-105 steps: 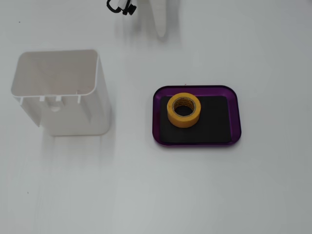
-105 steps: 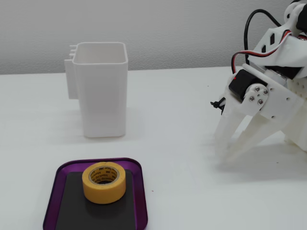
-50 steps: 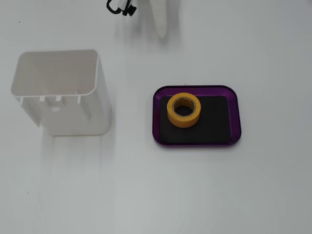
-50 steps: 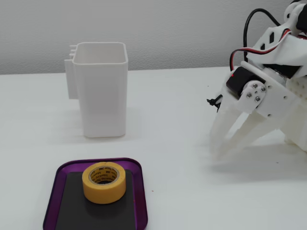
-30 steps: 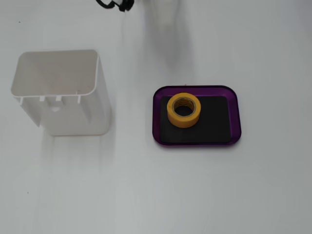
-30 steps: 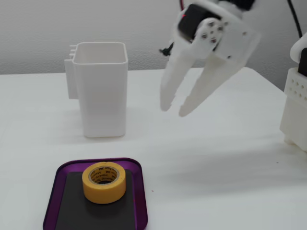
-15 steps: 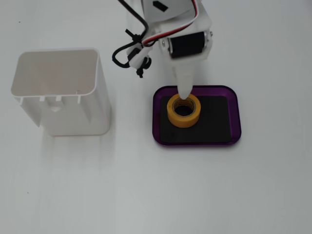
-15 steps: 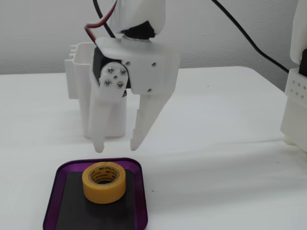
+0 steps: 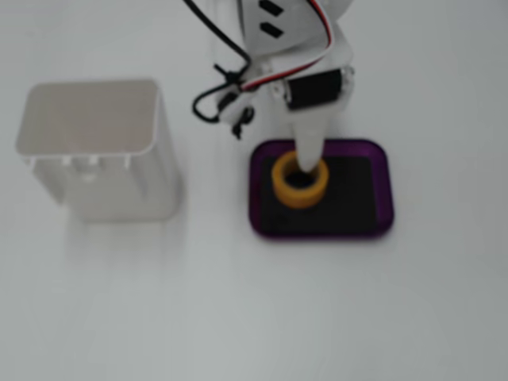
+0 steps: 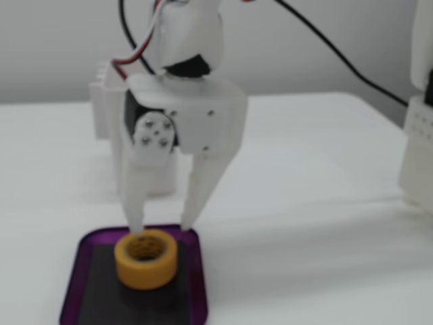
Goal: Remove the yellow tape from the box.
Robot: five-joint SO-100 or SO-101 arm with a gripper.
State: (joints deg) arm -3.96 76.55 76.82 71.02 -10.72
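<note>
The yellow tape is a small roll lying flat on the black bottom of the purple box, in its left half. In a fixed view from the side, the tape sits near the far end of the box. My white gripper hangs tilted over it, open. One fingertip is at the far edge of the roll's hole, and the other is outside the roll, to its right. From above, only one finger shows, with its tip in the hole.
A tall white plastic container stands left of the box, a hand's width away; it shows behind the gripper in the side view. A white structure stands at the right edge. Black and red cables trail from the arm.
</note>
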